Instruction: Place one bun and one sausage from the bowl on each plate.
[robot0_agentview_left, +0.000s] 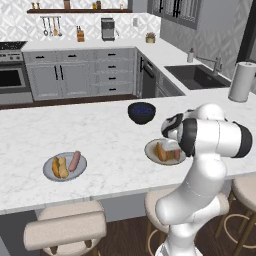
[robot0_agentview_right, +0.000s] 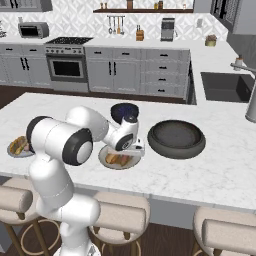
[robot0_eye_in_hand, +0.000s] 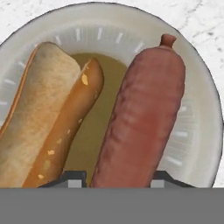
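Light is even and diffuse in all three views, with no visible lamp. Marble counter (robot0_agentview_left: 115, 145) reads bright, near white, without glare. Shadows are faint: a soft dark rim under the bowl (robot0_agentview_left: 141, 113) and pan (robot0_agentview_right: 176, 138). The arm's white shell carries smooth shading and a mild sheen. Base views are sharp but coarse (jagged edges on far cabinets). In the hand view, the sausage (robot0_eye_in_hand: 140, 113) and bun (robot0_eye_in_hand: 48, 118) look soft and smeared.
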